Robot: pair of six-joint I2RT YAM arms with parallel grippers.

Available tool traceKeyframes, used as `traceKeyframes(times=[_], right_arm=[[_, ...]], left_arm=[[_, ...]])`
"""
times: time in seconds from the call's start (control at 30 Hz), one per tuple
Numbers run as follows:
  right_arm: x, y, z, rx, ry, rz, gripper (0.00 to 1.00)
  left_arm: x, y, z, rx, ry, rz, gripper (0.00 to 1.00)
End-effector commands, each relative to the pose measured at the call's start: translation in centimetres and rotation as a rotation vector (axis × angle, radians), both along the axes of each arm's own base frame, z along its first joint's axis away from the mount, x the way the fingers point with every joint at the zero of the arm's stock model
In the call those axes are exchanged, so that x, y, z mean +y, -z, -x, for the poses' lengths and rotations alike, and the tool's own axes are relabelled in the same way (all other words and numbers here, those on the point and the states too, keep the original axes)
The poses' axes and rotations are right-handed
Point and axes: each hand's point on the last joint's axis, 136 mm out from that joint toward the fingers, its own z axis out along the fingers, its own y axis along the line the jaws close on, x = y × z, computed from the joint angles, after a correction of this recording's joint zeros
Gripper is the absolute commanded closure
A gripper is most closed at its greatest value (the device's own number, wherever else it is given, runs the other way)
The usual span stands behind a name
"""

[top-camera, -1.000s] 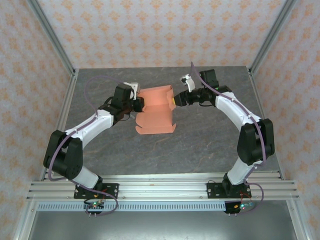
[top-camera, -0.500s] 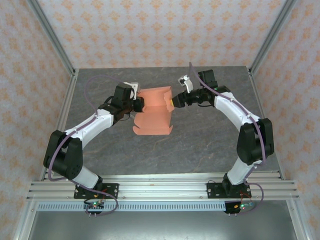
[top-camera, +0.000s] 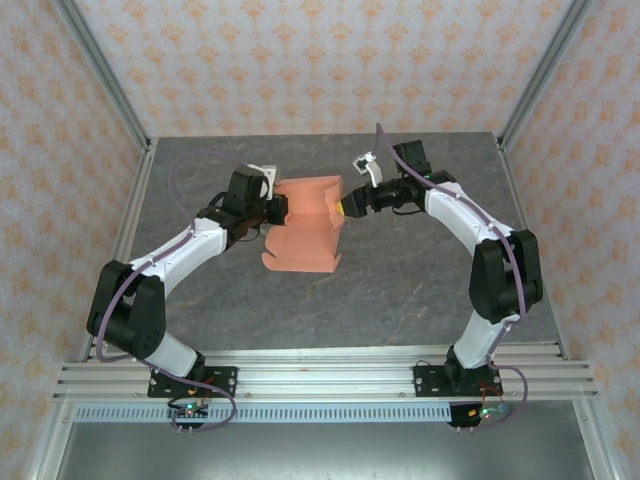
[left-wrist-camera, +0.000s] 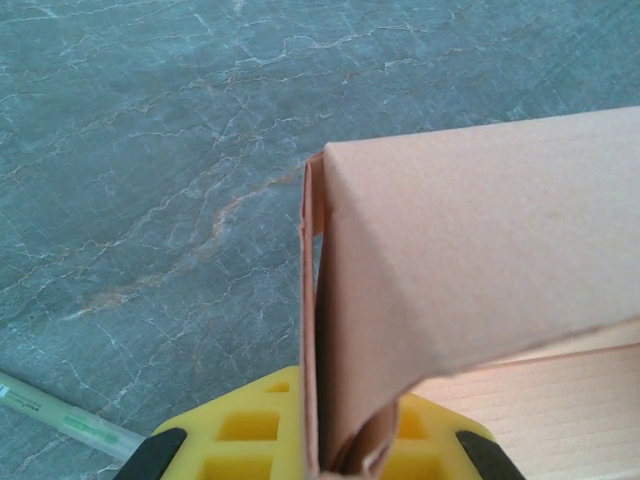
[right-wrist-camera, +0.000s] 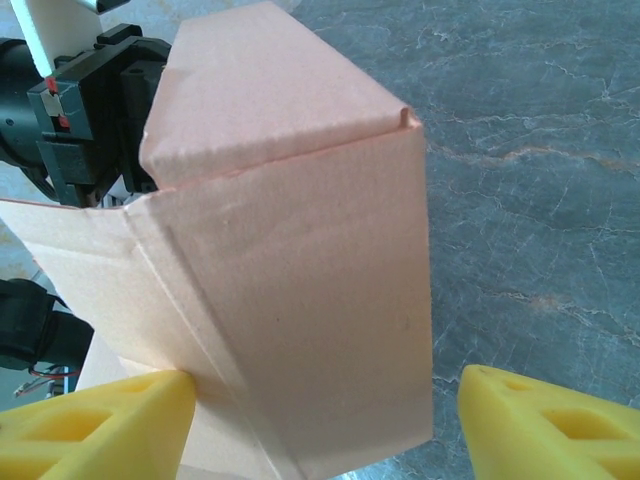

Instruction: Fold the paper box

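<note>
Mid-table, your left claw [top-camera: 278, 208] is clamped on the paper box [top-camera: 305, 225]. The box is a salmon-orange piece of card, only partly formed: one end stands up as walls between the two claws, and the rest of the sheet spreads out nearer the arm bases. From above you cannot tell whether that part lies on the grey marbled table [top-camera: 420, 290] or hangs just over it. In the left wrist view the left claw's yellow pads [left-wrist-camera: 235, 435] sit close together with a doubled edge of card pinched upright between them, and a folded panel arches away to one side of the grip. Your right claw [top-camera: 345, 205] faces the box from the opposite side with its jaws spread wide apart (nothing is gripped there). In the right wrist view its yellow fingers [right-wrist-camera: 95, 425] stand either side of a raised box corner, one just against the card wall, the other well clear of it over bare table. The left arm's dark wrist shows beyond the box, ahead of the right claw.
</note>
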Motion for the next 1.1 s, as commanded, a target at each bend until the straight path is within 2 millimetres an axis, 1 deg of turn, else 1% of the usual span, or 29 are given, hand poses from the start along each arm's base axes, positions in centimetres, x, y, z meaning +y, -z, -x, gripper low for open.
traceKeyframes(times=[0.0,0.07,0.13,0.23,0.3,0.43,0.5,0.7,0.83,0.93,1.07], right_arm=[[1.3,-1.1,0.1,-0.051,-0.051,-0.031,0.25],[1.4,-1.1,0.3,-0.05,-0.063,-0.036,0.23],[1.4,-1.1,0.5,-0.047,-0.07,-0.035,0.22],[1.4,-1.1,0.7,-0.045,-0.072,-0.032,0.25],[1.3,-1.0,0.7,-0.055,-0.056,-0.017,0.27],[0.6,-0.7,-0.4,-0.078,0.041,0.048,0.27],[0.6,-0.9,-0.4,-0.074,0.05,0.045,0.28],[1.9,-2.2,1.3,-0.027,-0.056,-0.069,0.25],[2.1,-2.6,2.1,-0.005,-0.099,-0.093,0.21],[1.9,-2.4,2.3,-0.005,-0.097,-0.076,0.17],[1.7,-2.4,2.6,-0.007,-0.097,-0.067,0.13]], left_arm=[[-3.6,-2.1,0.7,-0.045,0.139,0.038,1.0],[-3.6,-2.1,0.7,-0.046,0.137,0.036,1.0],[-3.5,-2.1,0.7,-0.044,0.136,0.032,1.0],[-3.5,-2.0,0.7,-0.04,0.134,0.029,1.0],[-3.6,-2.0,0.7,-0.04,0.135,0.029,1.0],[-3.5,-1.8,0.7,-0.034,0.129,0.022,1.0],[-3.4,-1.7,0.6,-0.029,0.124,0.015,1.0],[-3.6,-1.5,0.7,-0.024,0.13,0.011,1.0],[-3.5,-1.4,0.7,-0.021,0.128,0.005,1.0],[-3.6,-1.5,0.7,-0.022,0.129,0.006,1.0],[-3.4,-1.4,0.6,-0.015,0.123,-0.002,1.0]])
